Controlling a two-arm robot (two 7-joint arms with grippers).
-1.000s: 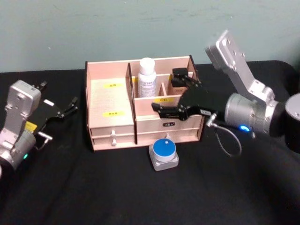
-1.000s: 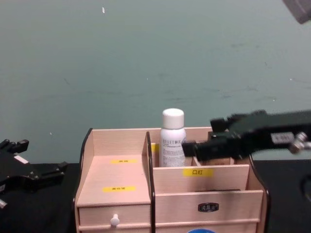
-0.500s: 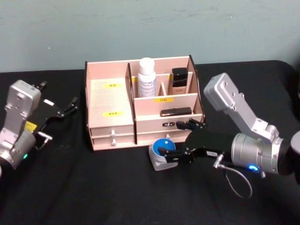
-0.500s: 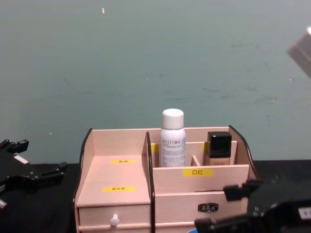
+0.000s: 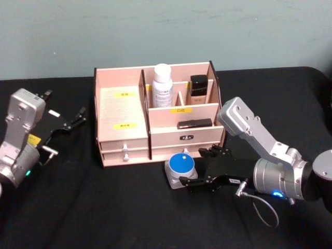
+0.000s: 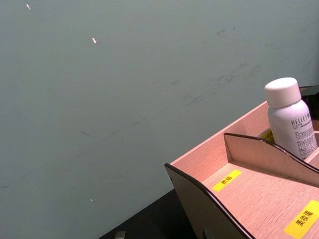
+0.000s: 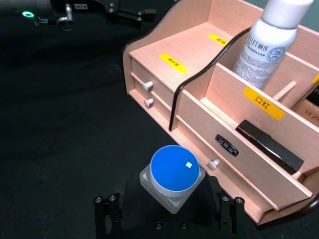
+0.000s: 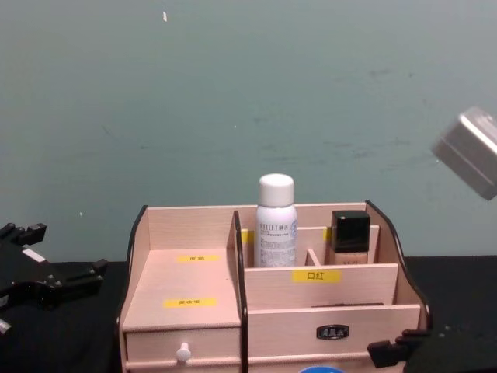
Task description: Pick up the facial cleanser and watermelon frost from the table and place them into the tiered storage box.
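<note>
The facial cleanser [image 5: 162, 85] [image 8: 276, 221] [image 7: 271, 42] stands upright in a rear compartment of the tiered storage box [image 5: 116, 106] [image 7: 194, 50]. On the black table just in front of the box's drawers sits the watermelon frost [image 5: 181, 171] [image 7: 174, 174], its blue lid facing up. My right gripper [image 5: 199, 167] [image 7: 169, 211] is low at the table and open, one finger on each side of the jar's near end, not closed on it. My left gripper [image 5: 75, 120] rests open at the far left, away from the box.
A beige bottle with a black cap [image 5: 198, 88] stands beside the cleanser in the box. A flat black item [image 5: 194, 123] lies in the front compartment. The black table [image 5: 104, 207] runs back to a teal wall behind the box.
My right gripper has dropped from in front of the box's upper compartments to table level and now flanks the blue-lidded jar. The left arm has not moved.
</note>
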